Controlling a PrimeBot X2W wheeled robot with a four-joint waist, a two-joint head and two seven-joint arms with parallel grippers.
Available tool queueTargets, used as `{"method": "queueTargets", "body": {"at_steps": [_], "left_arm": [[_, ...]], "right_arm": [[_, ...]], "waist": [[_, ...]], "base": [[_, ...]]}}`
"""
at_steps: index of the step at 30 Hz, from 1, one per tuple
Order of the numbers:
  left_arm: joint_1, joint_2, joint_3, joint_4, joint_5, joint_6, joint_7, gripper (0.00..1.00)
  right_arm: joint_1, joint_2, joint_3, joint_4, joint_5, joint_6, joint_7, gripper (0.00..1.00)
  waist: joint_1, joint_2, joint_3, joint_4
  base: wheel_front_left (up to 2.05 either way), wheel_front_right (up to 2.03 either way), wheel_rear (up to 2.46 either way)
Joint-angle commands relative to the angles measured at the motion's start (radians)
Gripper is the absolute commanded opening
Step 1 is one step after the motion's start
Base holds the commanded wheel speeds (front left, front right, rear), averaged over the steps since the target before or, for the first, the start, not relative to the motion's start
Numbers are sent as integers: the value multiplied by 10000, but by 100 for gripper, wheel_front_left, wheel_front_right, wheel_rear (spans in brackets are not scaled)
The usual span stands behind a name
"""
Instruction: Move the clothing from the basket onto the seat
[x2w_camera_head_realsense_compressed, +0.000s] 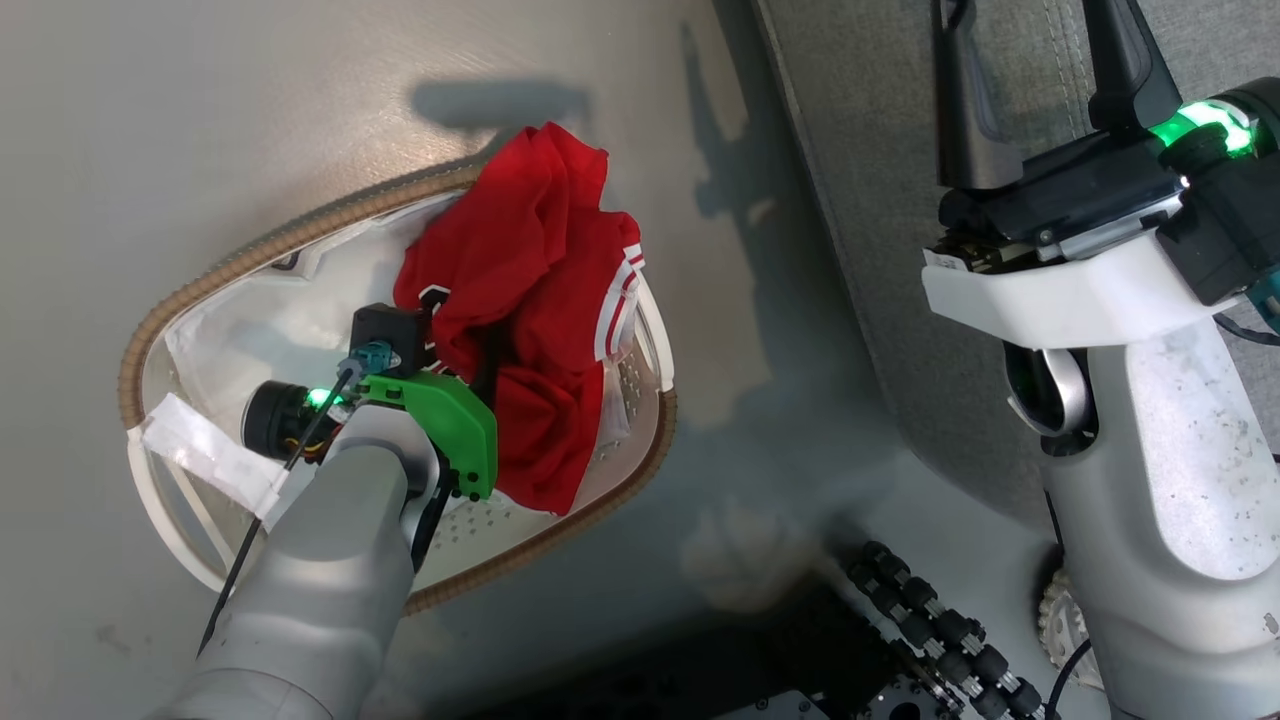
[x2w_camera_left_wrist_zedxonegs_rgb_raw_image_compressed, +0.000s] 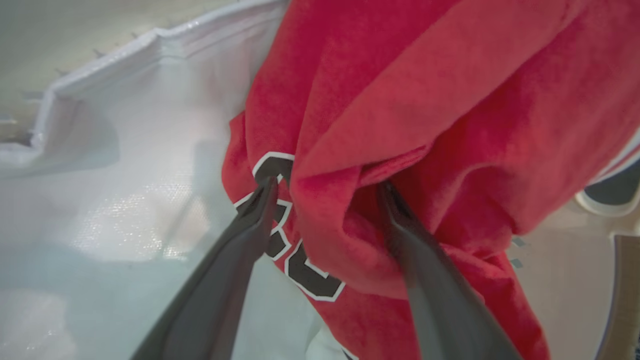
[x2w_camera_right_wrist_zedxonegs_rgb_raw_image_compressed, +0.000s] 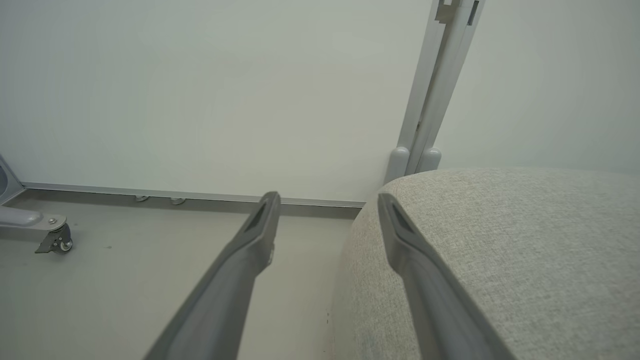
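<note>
– Red soft fabric clothing (x2w_camera_head_realsense_compressed: 530, 300) with white striped trim: where does it lie?
– In the oval white perforated plastic basket (x2w_camera_head_realsense_compressed: 290, 232) with the brown woven rim, bunched at the end nearer the large grey woven-fabric seat (x2w_camera_head_realsense_compressed: 880, 150). Its upper edge overlaps the rim in the head view. The basket stands on the pale floor (x2w_camera_head_realsense_compressed: 150, 100), beside the seat but apart from it.
– And the left gripper (x2w_camera_left_wrist_zedxonegs_rgb_raw_image_compressed: 327, 185)?
– Down inside the basket, its two dark fingers (x2w_camera_left_wrist_zedxonegs_rgb_raw_image_compressed: 225, 280) spread wide. A thick fold of the clothing sits between them. One fingertip touches the black-and-white printed number (x2w_camera_left_wrist_zedxonegs_rgb_raw_image_compressed: 305, 277) on the cloth; the other is tucked under a hanging fold. The jaws stand wide and clamp nothing.
– What is beside the pile?
– The white liner (x2w_camera_left_wrist_zedxonegs_rgb_raw_image_compressed: 125, 200), bare, on the left of the left wrist view.
– The right gripper (x2w_camera_right_wrist_zedxonegs_rgb_raw_image_compressed: 327, 197)?
– Wide apart too, with nothing between its fingers. It hangs at the rounded edge of the seat, one finger above the cushion, the other above the floor, well away from the clothing.
</note>
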Motion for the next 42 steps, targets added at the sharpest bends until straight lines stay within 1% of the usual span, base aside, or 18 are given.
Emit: {"method": "queueTargets", "body": {"at_steps": [1, 3, 4, 5, 11, 15, 20, 24, 33, 38, 42], "left_arm": [[-187, 70, -1, 61, 44, -27, 1, 100], [-235, 69, -72, 66, 39, -27, 1, 100], [-196, 67, -177, -7, -2, -28, 1, 45], [-176, 67, -220, -61, -42, -28, 1, 0], [171, 65, -399, -476, -266, -28, 3, 0], [528, 65, -141, -826, -297, -26, 1, 0], [1106, 52, 2, -1634, 78, -25, 1, 0], [1752, 52, 338, -2635, 421, -21, 0, 0], [3628, 50, 1218, -5375, 1179, -9, 0, 0], [4314, 53, 1487, -6660, 1425, -20, -2, 0], [4619, 50, 1471, -7518, 1594, -25, -2, 0]], "right_arm": [[-164, 14, 20, -73, -56, -14, -22, 100], [-181, 19, 65, -113, -96, -14, -22, 100], [-203, 20, 83, -109, -101, -14, -22, 100], [-220, 19, 94, -104, -105, -14, -22, 100], [-122, -1, 76, 147, -147, -14, -22, 100], [88, -99, 105, 413, -248, -14, -21, 100], [496, -127, 73, 803, -83, -14, -21, 100], [941, -209, 105, 1188, -35, -14, -22, 100], [2169, -279, 81, 2039, 28, -14, -22, 100], [2814, -284, 48, 2329, 58, -14, -21, 100], [3290, -222, 28, 2545, 91, -14, -22, 100]], "waist": [[-1, 0, 214, -165], [-1, 0, 220, -167], [-1, 0, 201, -166], [-1, 0, 175, -147], [-1, 0, -260, 73], [-1, 0, -866, 333], [-1, 0, -1909, 772], [-1, 0, -2838, 1170], [-1, 0, -4899, 1978], [-1, 0, -5753, 2325], [-1, 0, -6365, 2518]], "base": [[0, 0, 0], [0, 0, 0], [0, 0, 0], [0, 0, 0], [0, 0, 0], [0, 0, 0], [0, 0, 0], [0, 0, 0], [0, 0, 0], [0, 0, 0], [0, 0, 0]]}}
